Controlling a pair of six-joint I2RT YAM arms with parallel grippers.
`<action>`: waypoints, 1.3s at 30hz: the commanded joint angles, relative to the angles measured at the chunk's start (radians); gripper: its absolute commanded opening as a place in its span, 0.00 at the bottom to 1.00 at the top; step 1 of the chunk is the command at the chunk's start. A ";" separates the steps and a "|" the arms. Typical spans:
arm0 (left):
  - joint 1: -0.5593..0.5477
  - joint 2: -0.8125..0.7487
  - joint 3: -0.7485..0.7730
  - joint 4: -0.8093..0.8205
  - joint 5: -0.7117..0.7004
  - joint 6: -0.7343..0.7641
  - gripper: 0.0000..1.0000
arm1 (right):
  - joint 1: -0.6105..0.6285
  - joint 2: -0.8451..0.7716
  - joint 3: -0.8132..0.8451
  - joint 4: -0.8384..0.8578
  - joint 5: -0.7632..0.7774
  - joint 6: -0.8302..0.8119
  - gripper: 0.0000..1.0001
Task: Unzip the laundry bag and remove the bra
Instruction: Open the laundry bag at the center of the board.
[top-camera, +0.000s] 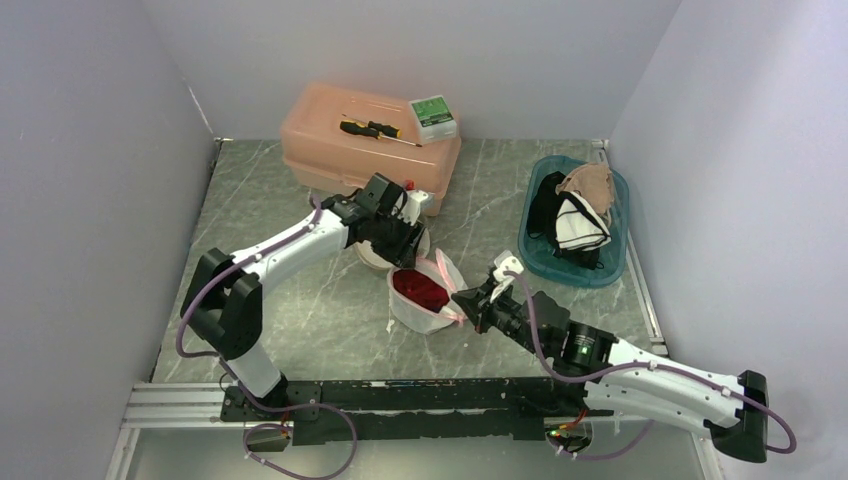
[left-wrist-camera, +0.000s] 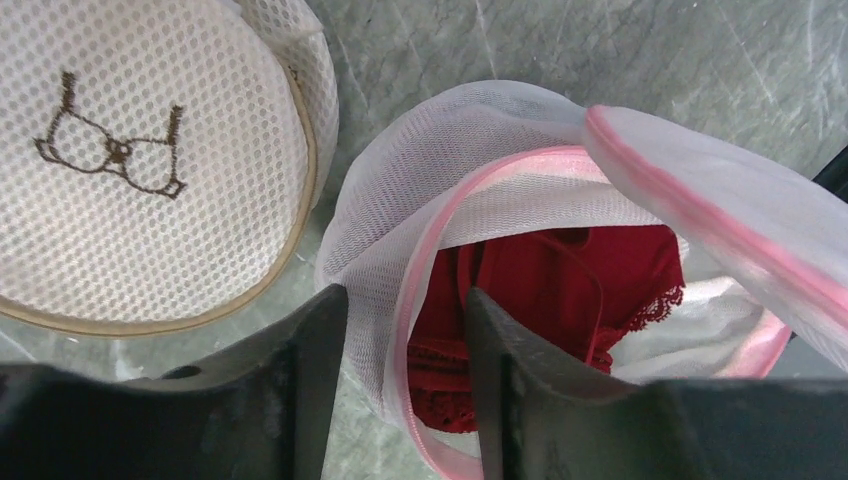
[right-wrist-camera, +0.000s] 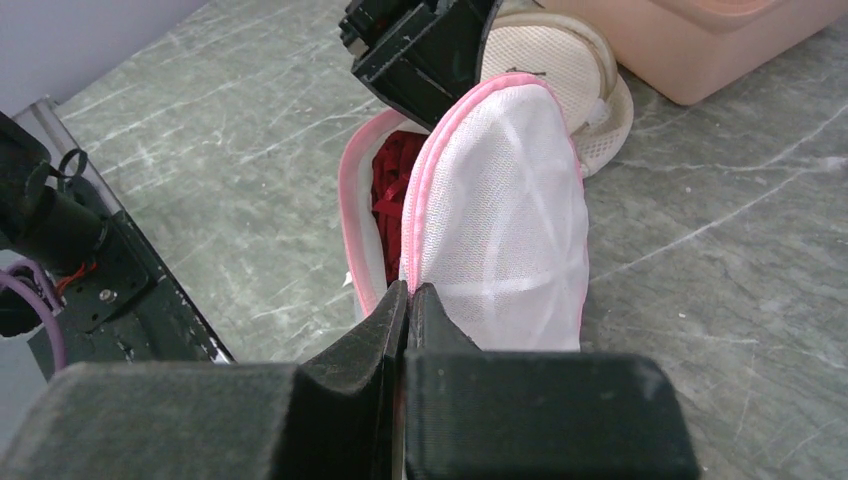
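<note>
A white mesh laundry bag (top-camera: 432, 315) with pink zipper trim lies unzipped mid-table, its lid (right-wrist-camera: 500, 220) lifted. A red lace bra (top-camera: 420, 289) lies inside and also shows in the left wrist view (left-wrist-camera: 560, 280) and the right wrist view (right-wrist-camera: 392, 190). My left gripper (left-wrist-camera: 405, 330) is open and straddles the bag's far rim (left-wrist-camera: 400, 190), one finger outside and one over the bra. In the top view it (top-camera: 405, 245) is at the bag's far side. My right gripper (right-wrist-camera: 409, 295) is shut on the lid's pink edge and shows in the top view (top-camera: 468, 300).
A second round mesh bag (left-wrist-camera: 130, 170) with beige trim and a bra logo lies just behind the first. A peach toolbox (top-camera: 370, 140) with a screwdriver (top-camera: 375, 128) and a small box (top-camera: 433, 115) stands at the back. A teal basket (top-camera: 545, 262) of clothes sits on the right.
</note>
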 joint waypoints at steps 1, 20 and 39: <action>0.006 -0.004 0.007 0.056 0.063 0.021 0.44 | 0.010 -0.038 -0.001 0.037 0.024 -0.001 0.00; 0.010 -0.524 -0.217 0.473 -0.168 -0.423 0.03 | 0.008 0.053 0.210 0.360 0.082 -0.162 0.00; -0.261 -0.935 -1.000 0.897 -0.645 -0.774 0.03 | 0.009 -0.291 -0.092 0.039 0.146 0.124 0.00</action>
